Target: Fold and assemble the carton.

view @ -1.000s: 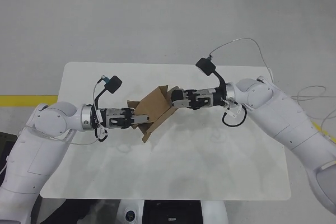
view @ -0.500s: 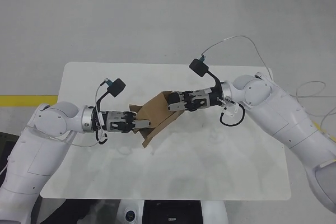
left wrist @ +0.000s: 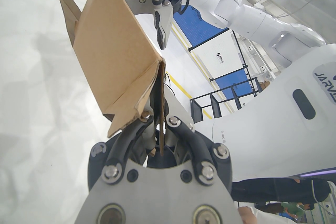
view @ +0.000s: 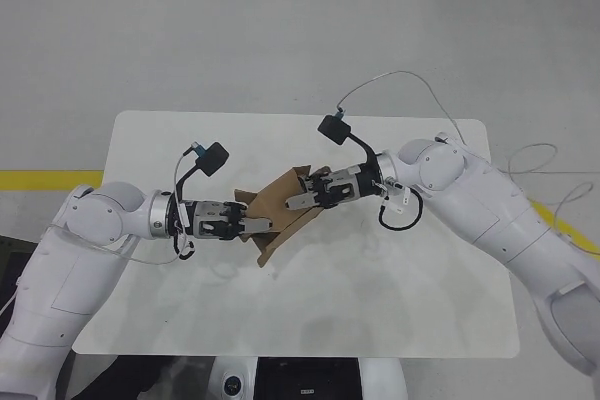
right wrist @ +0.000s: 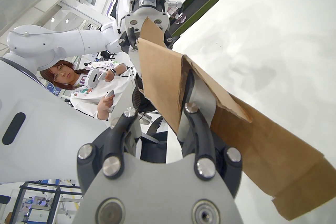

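Note:
A brown cardboard carton (view: 278,203), partly folded, hangs tilted above the middle of the white table (view: 400,290) between both arms. My left gripper (view: 246,228) is shut on the edge of one flap (left wrist: 160,114) at the carton's lower end. My right gripper (view: 298,198) is open at the upper end and straddles a carton panel (right wrist: 157,78). One finger (right wrist: 195,93) sits inside the fold behind a torn flap, the other (left wrist: 162,25) stands just outside the panel. In the left wrist view the carton (left wrist: 110,51) hides that inner finger.
The table has bare white surface on all sides of the carton. Grey floor surrounds it, with a yellow stripe (view: 25,180) on the left. A thin cable (view: 420,75) loops above the right arm.
My right gripper has moved in toward the left arm and down along the carton, its wrist turning. The carton has tilted and shifted slightly with it. The left gripper keeps its hold.

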Robot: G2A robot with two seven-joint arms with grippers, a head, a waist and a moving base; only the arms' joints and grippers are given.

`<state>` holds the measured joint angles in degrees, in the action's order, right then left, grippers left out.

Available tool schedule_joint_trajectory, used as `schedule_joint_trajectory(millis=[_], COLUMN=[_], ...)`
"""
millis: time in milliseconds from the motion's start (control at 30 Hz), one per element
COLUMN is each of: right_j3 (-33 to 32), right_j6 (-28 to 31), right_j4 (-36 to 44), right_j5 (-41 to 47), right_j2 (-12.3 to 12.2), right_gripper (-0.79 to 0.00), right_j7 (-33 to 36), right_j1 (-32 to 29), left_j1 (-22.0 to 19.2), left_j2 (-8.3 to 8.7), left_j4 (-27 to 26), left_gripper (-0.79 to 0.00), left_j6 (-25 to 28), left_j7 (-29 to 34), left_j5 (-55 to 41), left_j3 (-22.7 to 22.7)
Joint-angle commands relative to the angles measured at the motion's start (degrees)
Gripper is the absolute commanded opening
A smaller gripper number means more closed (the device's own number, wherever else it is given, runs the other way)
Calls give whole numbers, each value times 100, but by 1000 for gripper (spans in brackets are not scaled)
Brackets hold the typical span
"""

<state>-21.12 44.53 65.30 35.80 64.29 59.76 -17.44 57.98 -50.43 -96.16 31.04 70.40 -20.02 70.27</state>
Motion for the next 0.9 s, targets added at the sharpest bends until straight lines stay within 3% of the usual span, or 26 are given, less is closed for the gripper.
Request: schedule_joint_trajectory(millis=[0, 300, 500, 533, 633, 667, 867], right_j3=[44, 175, 218, 227, 248, 253, 255], right_j6=[-27, -88, -86, -89, -89, -81, -6], right_j4=[-23, -73, -66, -64, -61, -58, -127], right_j5=[73, 281, 372, 386, 411, 421, 490], right_j2=[29, 70, 46, 42, 31, 28, 18], right_gripper=[-474, -693, -785, -785, -785, -785, -785], right_j7=[27, 89, 87, 90, 91, 82, 7], right_j1=[24, 117, 152, 155, 169, 171, 158], left_j1=[-3, 0, 10, 13, 18, 20, 25], left_j2=[1, 9, 16, 17, 20, 21, 25], left_j4=[10, 43, 42, 43, 37, 35, 59], left_gripper=[-785, -785, -785, -757, -58, 0, 0], left_j6=[3, 15, 6, -2, -2, -2, -61], left_j7=[15, 36, 38, 37, 20, 17, 1], left_j5=[-17, -46, -42, -41, -34, -32, -156], left_j3=[-6, -1, 5, 5, 11, 11, 34])
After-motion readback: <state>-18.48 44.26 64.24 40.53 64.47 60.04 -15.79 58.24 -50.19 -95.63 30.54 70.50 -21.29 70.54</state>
